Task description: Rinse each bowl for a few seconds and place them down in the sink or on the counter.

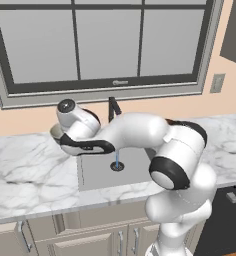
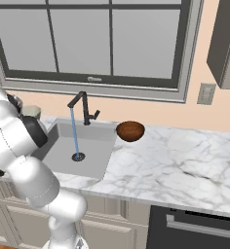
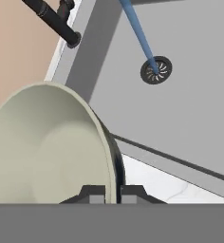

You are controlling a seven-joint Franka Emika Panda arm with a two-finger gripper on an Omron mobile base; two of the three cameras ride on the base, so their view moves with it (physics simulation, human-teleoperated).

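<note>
The pale greenish-beige bowl [image 3: 47, 147] looms large in the hand view, and my gripper [image 3: 106, 194] is shut on its rim, one fingertip on each side. From the left base view this bowl [image 1: 54, 131] sits at my gripper [image 1: 60, 134], over the counter's back edge just left of the sink [image 1: 97, 172]. The right base view shows the pale bowl [image 2: 31, 111] peeking out behind my arm. On the counter [image 2: 175, 160], right of the sink [image 2: 95, 155], rests the dark reddish-brown bowl [image 2: 130, 130]. Water [image 2: 74, 131] runs from the black faucet [image 2: 83, 108] to the drain [image 3: 156, 70].
A window and beige wall rise behind the counter, with a wall outlet [image 2: 206, 93] at the right. A dark appliance front [image 2: 195, 226] sits under the counter on the right. Beige cabinet doors [image 1: 90, 240] run below the sink.
</note>
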